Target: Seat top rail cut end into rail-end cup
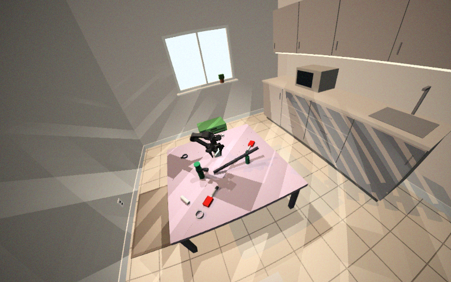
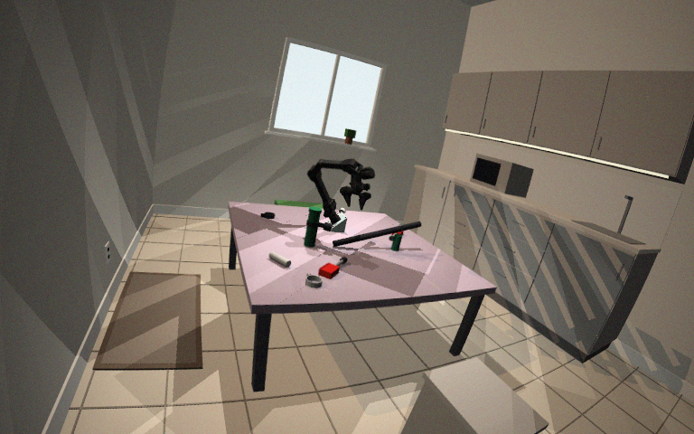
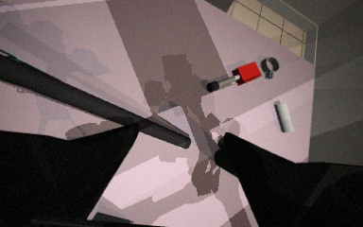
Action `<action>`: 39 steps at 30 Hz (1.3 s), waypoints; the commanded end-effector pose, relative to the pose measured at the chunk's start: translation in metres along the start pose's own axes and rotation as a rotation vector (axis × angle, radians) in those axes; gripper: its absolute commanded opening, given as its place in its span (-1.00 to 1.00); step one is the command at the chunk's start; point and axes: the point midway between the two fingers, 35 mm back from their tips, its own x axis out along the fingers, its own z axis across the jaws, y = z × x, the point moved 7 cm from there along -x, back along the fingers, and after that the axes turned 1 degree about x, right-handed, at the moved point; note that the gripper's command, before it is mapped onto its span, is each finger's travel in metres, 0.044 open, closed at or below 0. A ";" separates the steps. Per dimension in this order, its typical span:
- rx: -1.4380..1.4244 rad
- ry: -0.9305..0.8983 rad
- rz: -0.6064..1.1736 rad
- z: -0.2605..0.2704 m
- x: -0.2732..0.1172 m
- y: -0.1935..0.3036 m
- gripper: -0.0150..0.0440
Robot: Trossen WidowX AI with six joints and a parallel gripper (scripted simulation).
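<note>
The dark rail [image 1: 232, 161] [image 2: 376, 233] [image 3: 85, 98] slopes down from the small green post [image 1: 247, 159] [image 2: 396, 242], where it passes the loop cap near the post's top. Its lower end is low, close to the table and outside the cup. The big green post [image 1: 199, 169] [image 2: 310, 230] stands upright, with the dark rail-end cup [image 1: 205, 169] [image 2: 324, 225] high on its side, facing the rail side. My gripper [image 2: 355, 206] [image 3: 181, 131] is open and empty, above the rail's lower end in the wrist view. The right finger hides most of the big post there.
A red block [image 1: 207, 201] [image 2: 329, 269] [image 3: 247, 73] with a short dark-tipped rod, a white cylinder [image 1: 185, 200] [image 2: 279, 259] [image 3: 285, 116] and a grey ring clamp lie on the near side. Another red block [image 1: 251, 143] lies beyond the small post. A small black piece [image 1: 184, 155] [image 2: 267, 215] lies far left.
</note>
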 end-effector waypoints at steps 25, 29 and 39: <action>-0.859 0.113 0.149 -0.097 0.037 0.038 1.00; -0.857 0.115 0.149 -0.092 0.064 0.052 1.00; -0.857 0.116 0.149 -0.090 0.080 0.059 1.00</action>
